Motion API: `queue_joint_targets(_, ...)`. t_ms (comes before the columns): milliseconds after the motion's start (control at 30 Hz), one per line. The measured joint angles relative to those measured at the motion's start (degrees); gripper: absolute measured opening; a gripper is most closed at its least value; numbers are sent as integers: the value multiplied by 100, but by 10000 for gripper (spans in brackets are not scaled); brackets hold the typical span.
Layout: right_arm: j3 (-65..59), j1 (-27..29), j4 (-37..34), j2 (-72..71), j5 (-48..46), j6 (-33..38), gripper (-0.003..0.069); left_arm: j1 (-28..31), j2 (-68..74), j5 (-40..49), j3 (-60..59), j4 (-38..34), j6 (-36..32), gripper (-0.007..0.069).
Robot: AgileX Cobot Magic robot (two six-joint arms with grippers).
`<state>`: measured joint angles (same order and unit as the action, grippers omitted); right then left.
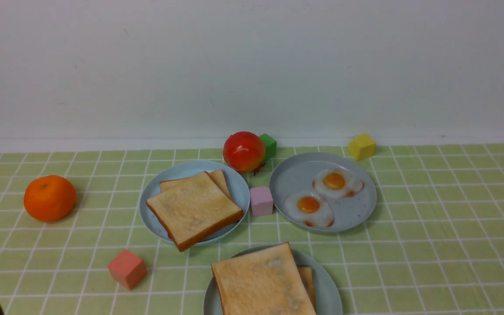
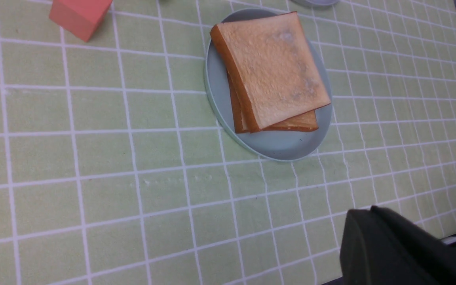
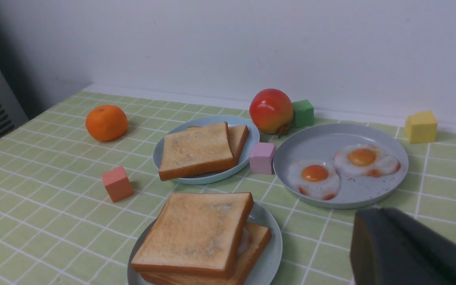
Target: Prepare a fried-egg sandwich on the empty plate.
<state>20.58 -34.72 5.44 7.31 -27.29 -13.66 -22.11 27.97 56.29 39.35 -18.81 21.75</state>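
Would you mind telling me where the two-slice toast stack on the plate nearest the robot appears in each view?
Front view: the sandwich sits at bottom centre on the mint plate, cut off by the frame edge.
Left wrist view: the sandwich is the only toast in the picture.
Right wrist view: the sandwich lies nearer the camera than the second toast plate.
Shared landmark: the salmon cube.

Tablecloth: pale green, white grid. Sandwich: golden-brown toast, darker crusts, on pale mint plate. Second plate: bluer. Third plate: grey, speckled; its eggs white, orange yolks, brown-red spots. Salmon cube, pink cube, green cube, yellow cube noted.
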Motion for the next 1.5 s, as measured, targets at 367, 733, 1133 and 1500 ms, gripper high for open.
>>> queue_joint_targets(367, 0, 0, 6, 0, 0, 0, -10, 0, -424, -1050, -437, 1070, -292, -13)
queue_joint_targets(733, 0, 0, 6, 0, 0, -13, -6, 1380, -2791, -2967, -3087, 2583, -561, -13)
queue_joint_targets(1133, 0, 0, 6, 0, 2, -13, 3, 1824, -2857, -3351, -4097, 2470, -1608, -13)
queue_joint_targets(1500, 0, 0, 6, 0, 2, -20, 6, 1830, -2857, -3363, -4097, 2450, -1644, -10)
